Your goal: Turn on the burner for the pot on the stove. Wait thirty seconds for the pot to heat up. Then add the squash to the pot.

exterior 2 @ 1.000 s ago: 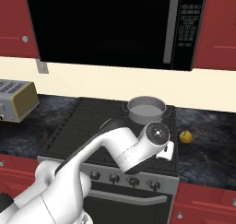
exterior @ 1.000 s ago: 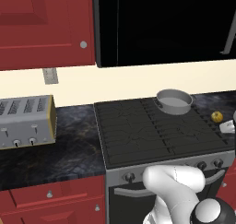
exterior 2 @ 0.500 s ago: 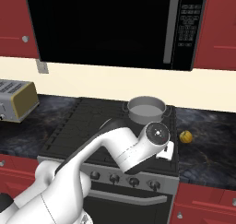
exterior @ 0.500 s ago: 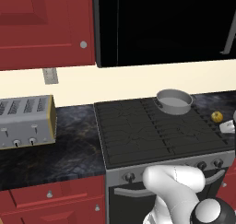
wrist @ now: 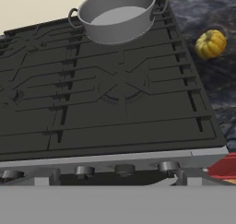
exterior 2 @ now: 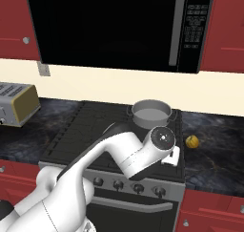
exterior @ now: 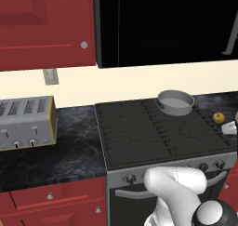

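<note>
Hand view is showing the stove's (wrist: pixel 115 103) front knob row (wrist: pixel 87 170), which the arm is partly hiding in both base views. The pot (wrist: pixel 117 13) is sitting at the stove's back right corner, the squash (wrist: pixel 210 44) lying on the dark bench (wrist: pixel 216 80) beside the stove's right edge. Right base view is showing a black microwave (exterior 2: pixel 109 26) and red cabinets (exterior 2: pixel 224 30) overhead; the end effector's jaws are standing wide apart, holding nothing.

grey pot (wrist: pixel 117 13), yellow squash (wrist: pixel 210 44), black stove (wrist: pixel 92 98)

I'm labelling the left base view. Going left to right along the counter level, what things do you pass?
Toaster → stove → pot → squash → white object at the right edge.
</note>
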